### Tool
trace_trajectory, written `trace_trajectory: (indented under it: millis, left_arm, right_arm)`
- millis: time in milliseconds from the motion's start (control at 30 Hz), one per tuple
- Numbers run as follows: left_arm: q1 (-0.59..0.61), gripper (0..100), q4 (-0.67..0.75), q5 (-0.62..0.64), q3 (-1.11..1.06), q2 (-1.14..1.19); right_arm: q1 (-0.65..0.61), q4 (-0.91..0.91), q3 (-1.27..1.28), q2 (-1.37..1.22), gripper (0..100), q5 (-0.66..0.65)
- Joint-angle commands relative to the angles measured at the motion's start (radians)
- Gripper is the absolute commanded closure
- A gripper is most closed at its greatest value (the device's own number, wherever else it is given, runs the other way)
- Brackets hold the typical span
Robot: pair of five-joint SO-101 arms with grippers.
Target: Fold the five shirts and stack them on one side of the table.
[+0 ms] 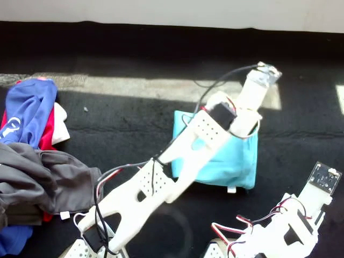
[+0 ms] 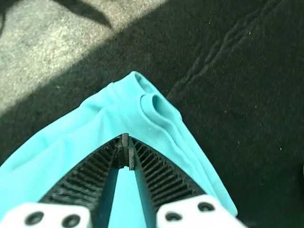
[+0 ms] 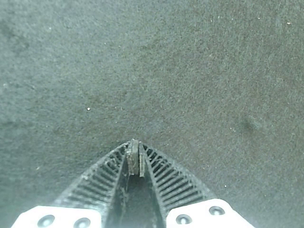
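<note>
The bench (image 1: 134, 145), under a black cover, is carrying a sunlit band across its far half. Its edges are running out of frame.

The left arm (image 1: 161, 183) is spanning the middle on a diagonal from near left to far right. It is covering the far right part of the turquoise shirt (image 1: 236, 161).

A pile at the left edge is showing a grey shirt (image 1: 32, 180) nearest, with a blue shirt (image 1: 29, 110), a red shirt (image 1: 48, 134) and a white shirt (image 1: 60, 126) behind it. All are overlapping and partly cut off, so their outlines are hard to make out.

The turquoise shirt is lying folded right of centre, well apart from the pile. It is roughly square, so no long axis can be told. A rolled edge (image 2: 156, 107) is forming a corner pointing toward the sunlit band.

The right arm (image 1: 290, 231) is sitting folded at the near right.

The left gripper (image 2: 126, 153) is over the turquoise cloth, its fingers closed tip to tip. They are not pinching fabric. The right gripper (image 3: 134, 156) is hanging over bare cover, fingers closed on nothing.
</note>
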State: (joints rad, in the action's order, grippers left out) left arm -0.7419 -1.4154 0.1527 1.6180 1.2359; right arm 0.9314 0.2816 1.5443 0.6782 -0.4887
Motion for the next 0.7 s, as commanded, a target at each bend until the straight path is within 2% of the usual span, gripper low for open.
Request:
trace_trajectory:
  millis: [0, 200, 400, 567, 667]
  left_arm:
    - [0.001, 99, 0.124, 0.003, 0.018, 0.025]
    - [-0.007, 99, 0.213, 0.003, 0.013, 0.111]
    - [0.042, 99, 0.341, -0.002, 0.019, 0.174]
    - [0.073, 99, 0.344, -0.002, 0.021, 0.173]
    - [0.108, 99, 0.298, -0.002, 0.051, 0.136]
  right_arm:
    - [0.039, -0.012, 0.022, -0.008, 99.2, -0.005]
    - [0.039, -0.012, 0.022, -0.008, 99.2, -0.005]
    - [0.039, -0.012, 0.022, -0.008, 99.2, -0.005]
    - [0.039, -0.012, 0.022, -0.002, 99.2, -0.005]
    - [0.035, -0.007, 0.013, -0.002, 99.2, -0.005]
